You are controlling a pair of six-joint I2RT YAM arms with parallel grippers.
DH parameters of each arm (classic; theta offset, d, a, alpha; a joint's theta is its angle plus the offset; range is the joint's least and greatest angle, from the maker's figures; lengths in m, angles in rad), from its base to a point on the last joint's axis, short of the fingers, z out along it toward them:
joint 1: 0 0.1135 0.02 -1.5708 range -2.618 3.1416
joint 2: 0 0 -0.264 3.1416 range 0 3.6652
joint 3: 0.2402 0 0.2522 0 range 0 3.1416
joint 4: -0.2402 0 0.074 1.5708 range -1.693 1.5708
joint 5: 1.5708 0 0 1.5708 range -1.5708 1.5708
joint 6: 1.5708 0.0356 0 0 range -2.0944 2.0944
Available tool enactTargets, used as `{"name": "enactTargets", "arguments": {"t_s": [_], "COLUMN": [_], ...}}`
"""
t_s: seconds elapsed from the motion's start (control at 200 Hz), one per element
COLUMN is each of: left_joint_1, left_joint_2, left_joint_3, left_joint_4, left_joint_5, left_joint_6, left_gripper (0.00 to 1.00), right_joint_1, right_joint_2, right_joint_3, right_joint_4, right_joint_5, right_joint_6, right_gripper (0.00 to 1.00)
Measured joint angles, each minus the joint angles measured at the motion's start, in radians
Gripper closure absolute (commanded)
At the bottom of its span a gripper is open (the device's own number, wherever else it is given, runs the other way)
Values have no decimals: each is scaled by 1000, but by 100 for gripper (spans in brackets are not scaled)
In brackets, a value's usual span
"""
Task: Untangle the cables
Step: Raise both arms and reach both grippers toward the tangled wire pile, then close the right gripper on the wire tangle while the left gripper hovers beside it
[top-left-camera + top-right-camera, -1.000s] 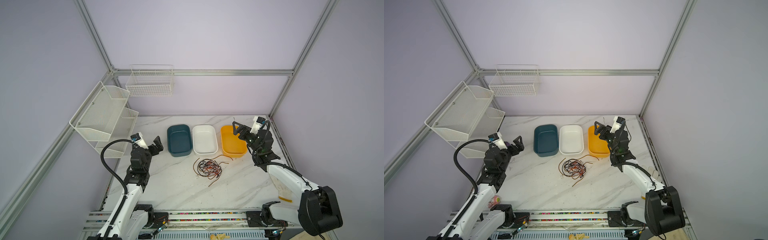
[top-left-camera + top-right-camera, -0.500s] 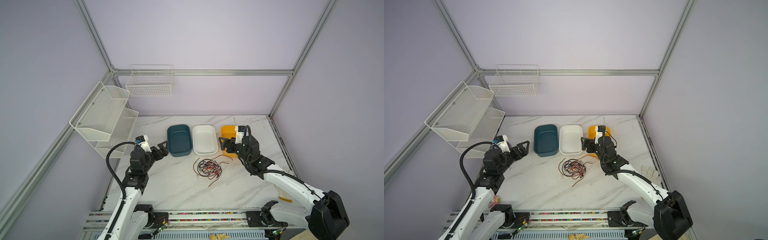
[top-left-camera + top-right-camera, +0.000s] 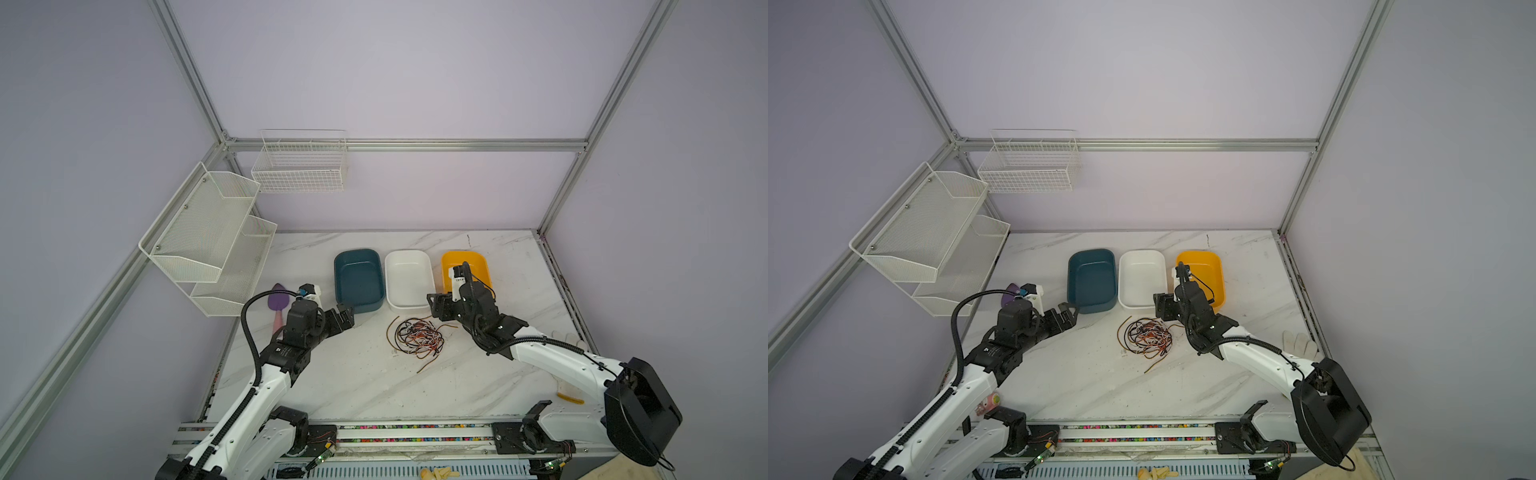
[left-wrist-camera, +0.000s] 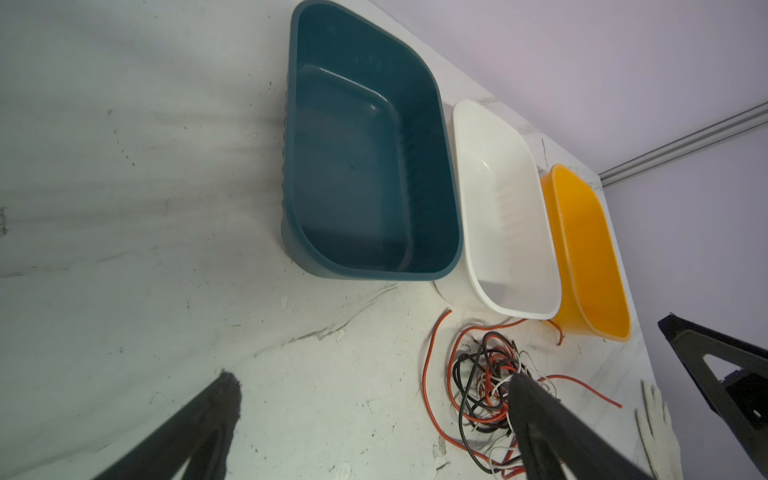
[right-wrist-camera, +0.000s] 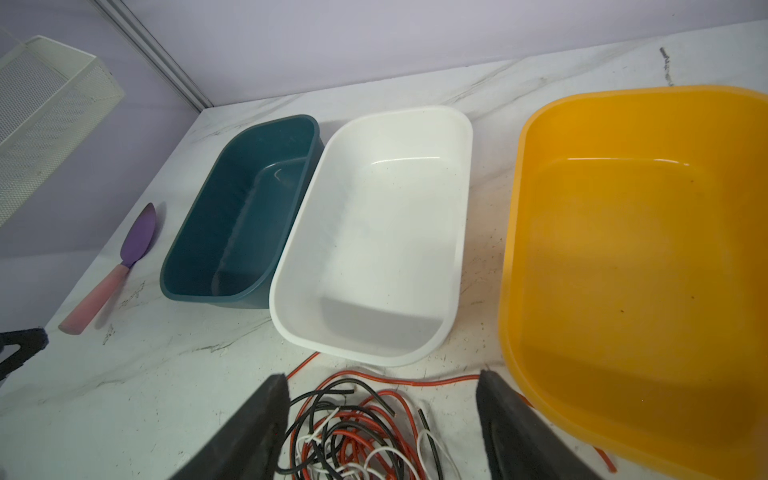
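Limp, light cables (image 3: 417, 338) are judged best taken by a stray outer loop, while the left tool (image 3: 347, 318) and the right tool (image 3: 436, 307) are held open and empty.

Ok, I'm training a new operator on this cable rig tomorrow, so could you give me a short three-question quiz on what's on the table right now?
1. True or false: the tangle of thin black, white and orange-red cables lies inside the white plastic tub.
2. The left gripper is: A open and empty; B shut on a cable; C out of view.
3. Which gripper is nearer the tangle?

Key
1. False: it lies on the marble table, on the robot's side of the tub.
2. A.
3. The right gripper; its wrist view shows the tangle between its open fingers.
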Motion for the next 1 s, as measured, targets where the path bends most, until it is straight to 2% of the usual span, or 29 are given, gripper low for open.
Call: {"name": "enactTargets", "arguments": {"t_s": [0.13,0.39,0.66,0.835,1.005], "left_joint_1": [-64,-169,-262,-322,-328], "left_joint_2": [64,294,426,474,449], "left_joint_3": [47,280,359,394,394], "left_joint_4": [-52,-130,-135,-134,-123], "left_joint_5": [-10,16,49,66,64], "left_joint_6": [24,137,200,288,339], "left_gripper": [0,0,0,0,0], "right_joint_1": [3,42,95,136,150], "right_joint_2": [3,-1,-23,-18,-14], "right_joint_3": [-11,-79,-114,-142,-162], "right_joint_4": [-19,-75,-108,-113,-114], "right_joint_5": [-19,-51,-60,-60,-47], "right_joint_6": [27,92,166,201,227], "right_gripper": [30,36,42,44,44]}}
